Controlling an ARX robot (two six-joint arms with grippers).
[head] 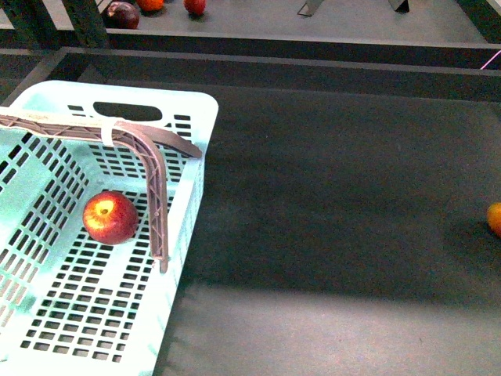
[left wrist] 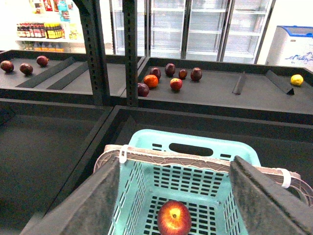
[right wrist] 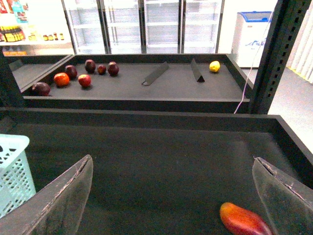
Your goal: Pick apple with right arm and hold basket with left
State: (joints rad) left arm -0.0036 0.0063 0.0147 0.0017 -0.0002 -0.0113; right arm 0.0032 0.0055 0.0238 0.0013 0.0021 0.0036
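The red apple with a yellowish patch lies on the slotted floor of the mint-green basket at the front left. The basket's brownish ribbed handle leans across it. In the left wrist view my left gripper is open and empty above the basket, with the apple below, between the fingers and untouched. My right gripper is open and empty over the dark tray floor, right of the basket's corner. Neither gripper shows in the front view.
An orange-red fruit lies on the dark tray near my right finger; it also shows at the right edge of the front view. The back shelf holds several dark purple, orange and red fruits and a lemon. Dark raised tray edges run across.
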